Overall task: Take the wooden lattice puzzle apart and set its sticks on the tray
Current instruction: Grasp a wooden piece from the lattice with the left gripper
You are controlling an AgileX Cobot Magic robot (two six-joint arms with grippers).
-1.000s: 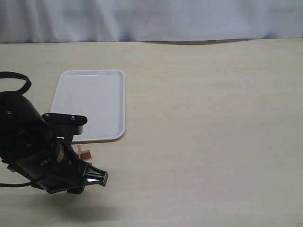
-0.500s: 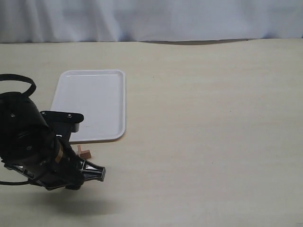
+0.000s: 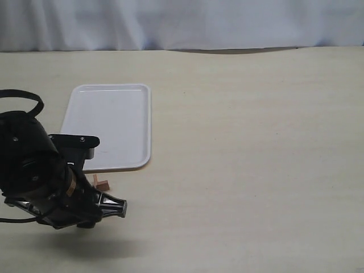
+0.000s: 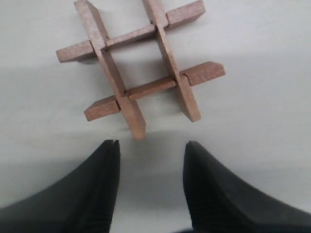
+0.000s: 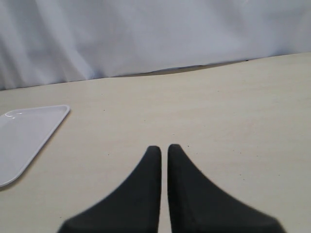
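The wooden lattice puzzle [image 4: 141, 68] lies whole on the table, four reddish-brown notched sticks interlocked in a hash shape. In the exterior view only a corner of the puzzle [image 3: 102, 183] shows past the left arm, just in front of the white tray [image 3: 108, 125]. My left gripper [image 4: 150, 145] is open, its two black fingers just short of the end of one stick, with only table between them. My right gripper [image 5: 164, 148] is shut, holds nothing, and is out of the exterior view. The tray [image 5: 24, 136] holds nothing.
The bulky black left arm [image 3: 40, 176] covers the table at the front left and hides most of the puzzle from the exterior view. A pale curtain [image 3: 182, 23] hangs behind the table's far edge.
The left arm has shifted slightly back and to the left. Between the last two frames it hardly moves. The puzzle and the tray have stayed in place.
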